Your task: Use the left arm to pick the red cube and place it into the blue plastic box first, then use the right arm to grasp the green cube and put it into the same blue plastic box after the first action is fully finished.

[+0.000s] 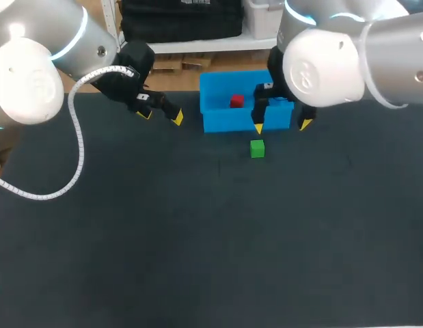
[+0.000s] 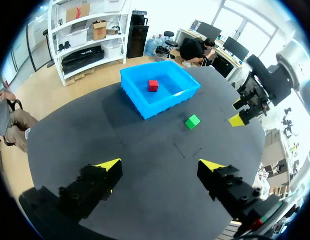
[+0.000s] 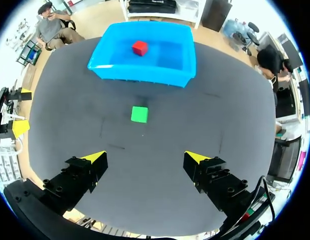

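The red cube [image 1: 236, 102] [image 2: 153, 85] [image 3: 139, 48] lies inside the blue plastic box [image 1: 218, 119] [image 2: 139, 102] [image 3: 144, 75] at the table's far middle. The green cube [image 1: 257, 148] [image 2: 192, 121] [image 3: 139, 114] sits on the dark table just in front of the box. My left gripper [image 1: 160, 115] [image 2: 160, 165] hovers open and empty to the left of the box. My right gripper [image 1: 281, 126] [image 3: 144, 157] hangs open over the box's front right corner, with the green cube ahead of its fingers and apart from them.
The dark table top [image 1: 197, 239] stretches wide and bare in front of the cube. A white coiled cable [image 1: 80, 147] hangs from my left arm over the table's left part. In the left wrist view my right gripper's yellow tips [image 2: 236, 120] show beyond the green cube.
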You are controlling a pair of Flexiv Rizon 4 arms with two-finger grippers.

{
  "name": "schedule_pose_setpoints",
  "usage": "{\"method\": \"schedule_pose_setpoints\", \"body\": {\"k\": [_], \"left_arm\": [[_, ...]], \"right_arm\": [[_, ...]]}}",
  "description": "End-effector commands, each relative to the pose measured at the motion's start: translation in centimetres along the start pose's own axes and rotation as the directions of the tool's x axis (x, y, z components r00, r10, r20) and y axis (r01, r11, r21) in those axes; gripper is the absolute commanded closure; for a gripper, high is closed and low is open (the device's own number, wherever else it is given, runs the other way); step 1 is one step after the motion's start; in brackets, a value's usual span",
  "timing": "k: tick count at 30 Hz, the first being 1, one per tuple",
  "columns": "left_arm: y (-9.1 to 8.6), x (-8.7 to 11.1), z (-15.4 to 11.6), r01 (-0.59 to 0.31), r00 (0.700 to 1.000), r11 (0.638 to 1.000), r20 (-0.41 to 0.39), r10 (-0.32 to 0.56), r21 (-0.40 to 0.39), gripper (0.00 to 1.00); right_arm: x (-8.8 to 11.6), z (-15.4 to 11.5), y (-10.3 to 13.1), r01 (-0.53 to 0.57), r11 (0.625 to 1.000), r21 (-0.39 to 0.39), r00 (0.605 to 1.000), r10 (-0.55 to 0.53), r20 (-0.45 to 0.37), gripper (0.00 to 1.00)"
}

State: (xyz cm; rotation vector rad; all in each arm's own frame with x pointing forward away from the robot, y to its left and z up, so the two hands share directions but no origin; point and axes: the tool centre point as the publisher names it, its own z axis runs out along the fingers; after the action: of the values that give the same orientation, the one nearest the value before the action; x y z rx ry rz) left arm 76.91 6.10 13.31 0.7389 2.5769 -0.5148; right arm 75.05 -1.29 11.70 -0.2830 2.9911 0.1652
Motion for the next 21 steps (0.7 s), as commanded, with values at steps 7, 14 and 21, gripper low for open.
{"method": "schedule_pose_setpoints", "body": {"k": [7,14,21], "left_arm": [[0.1,0.1,-0.1,-0.002,1.0,1.0,0.004,0.002,0.004,0.0],[0.1,0.1,-0.1,-0.002,1.0,1.0,0.004,0.002,0.004,0.0],[0.1,0.1,-0.1,-0.002,1.0,1.0,0.004,0.002,0.004,0.0]], "right_arm": [[-2.3,1.4,2.1,0.001,1.0,0.001,0.999,-0.001,-0.038,0.0],[-3.0,2.8,3.0,-0.002,1.0,-0.003,0.999,0.002,-0.048,0.0],[-3.4,4.1,3.1,-0.01,1.0,-0.012,0.998,0.009,-0.054,0.0]]}}
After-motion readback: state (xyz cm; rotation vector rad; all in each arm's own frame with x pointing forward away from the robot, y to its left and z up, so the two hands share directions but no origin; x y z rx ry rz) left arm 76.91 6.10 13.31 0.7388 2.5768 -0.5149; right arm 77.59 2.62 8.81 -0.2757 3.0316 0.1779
